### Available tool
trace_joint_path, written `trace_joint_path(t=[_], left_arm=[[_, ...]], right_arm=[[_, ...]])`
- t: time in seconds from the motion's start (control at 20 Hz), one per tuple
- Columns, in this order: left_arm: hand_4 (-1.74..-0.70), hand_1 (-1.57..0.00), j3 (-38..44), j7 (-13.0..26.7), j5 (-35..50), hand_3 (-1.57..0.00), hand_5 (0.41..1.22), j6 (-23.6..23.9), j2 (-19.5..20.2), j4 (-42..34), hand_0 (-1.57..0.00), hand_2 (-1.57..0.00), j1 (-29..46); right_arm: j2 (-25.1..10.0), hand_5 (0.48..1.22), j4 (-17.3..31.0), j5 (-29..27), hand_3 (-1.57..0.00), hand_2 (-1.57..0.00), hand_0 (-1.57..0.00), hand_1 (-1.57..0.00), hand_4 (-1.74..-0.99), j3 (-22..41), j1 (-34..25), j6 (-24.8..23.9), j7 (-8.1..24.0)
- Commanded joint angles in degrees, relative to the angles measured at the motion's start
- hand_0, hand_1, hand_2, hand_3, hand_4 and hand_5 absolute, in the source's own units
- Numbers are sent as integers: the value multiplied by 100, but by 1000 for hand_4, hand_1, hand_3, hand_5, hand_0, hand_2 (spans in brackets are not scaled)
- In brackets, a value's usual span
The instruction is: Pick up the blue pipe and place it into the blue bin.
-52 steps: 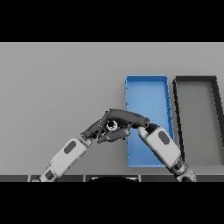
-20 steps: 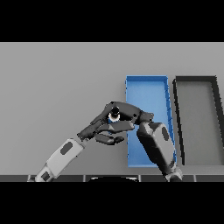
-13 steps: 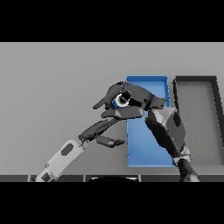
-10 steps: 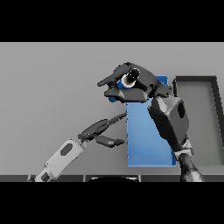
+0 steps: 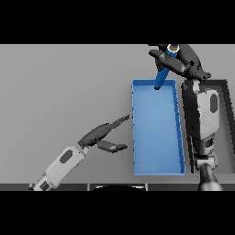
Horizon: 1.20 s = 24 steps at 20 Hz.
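A grey bench (image 5: 64, 87) spreads out under the scene, plain and bare to the left of the left robot hand (image 5: 102, 137). A dark bin (image 5: 227, 114) lies on it at the far right, just below the raised right robot hand (image 5: 181, 62) and largely hidden behind that arm; only its right wall and parts of its back wall, left wall and floor show.

This looks like a bare sorting station in a lab or test room, not a home or shop. A plain grey table (image 5: 59, 87) fills the view with no cloth or clutter. Two shallow rectangular bins sit side by side on it, a blue bin (image 5: 156, 133) and a black bin (image 5: 227, 119), like parts trays.
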Motion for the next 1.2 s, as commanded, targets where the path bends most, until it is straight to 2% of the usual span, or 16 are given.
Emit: trace_joint_path(t=[0.0,0.1,0.3,0.45,0.55,0.6,0.65,0.75,0.85,0.9,1.0,1.05,1.1,1.15], left_arm=[[-825,1,-23,-16,-12,1,461,-21,58,-59,1,1,56],[-828,1,-31,-42,-27,1,462,-14,45,-56,1,1,62],[-825,1,-22,8,-19,1,468,-20,44,-57,1,1,31],[-829,1,-36,49,-8,1,470,-12,11,-78,1,1,31],[-826,1,-15,3,-14,1,470,-12,53,-74,1,1,44],[-827,1,-54,33,-66,1,471,19,-17,-2,1,1,28],[-827,1,-76,14,-57,1,472,4,10,-79,1,1,76],[-826,1,-90,0,-84,1,475,17,-2,-60,1,1,80],[-827,1,-62,11,-46,1,474,36,-2,-89,1,1,82],[-829,1,-43,113,-43,1,474,42,-39,-17,1,1,8],[-829,1,-67,81,-43,1,476,31,-12,-75,1,1,62],[-828,1,-57,71,-55,1,476,34,5,-85,1,1,47],[-828,1,-62,99,-62,1,476,35,23,-112,1,1,47],[-826,1,-123,102,-96,1,477,53,-23,-129,1,1,84]], right_arm=[[14,1221,109,83,-1571,-1571,-1571,-1571,-1499,-39,180,3,-32],[12,1221,158,175,-1571,-1571,-1571,-1571,-1499,-138,518,-20,59],[136,1221,-70,517,-1571,-1571,-1571,-1571,-1499,-111,1379,-298,521],[-141,1221,148,526,-1571,-1571,-1571,-1571,-1499,289,1834,-873,524],[-318,1221,116,395,-1080,-1571,-1571,-1571,-1586,685,2140,-1085,523],[-485,1221,102,236,-1178,-1571,-1571,-1571,-1569,918,2244,-1163,523],[-544,1221,60,164,-1041,-1571,-1571,-1571,-1603,1112,2409,-1270,523],[-878,1205,102,-109,-693,-1571,-1571,-1571,-1653,1720,2536,-1591,523],[-1280,1199,274,-659,-1009,-1571,-1571,-1571,-1583,2398,2551,-2091,523],[-1467,1190,397,-1128,-807,-1333,-1465,-1382,-1534,2785,2465,-2438,523],[-1795,1159,478,-1843,-516,-853,-937,-884,-1404,3405,2337,-2595,524],[-1912,1172,639,-2157,-413,-682,-749,-707,-1344,3717,2155,-2688,523],[-2114,1182,602,-2446,-330,-545,-599,-566,-1302,3960,2048,-2725,523],[-2187,1139,593,-2410,-264,-436,-479,-452,-1264,4086,1984,-2529,524]])
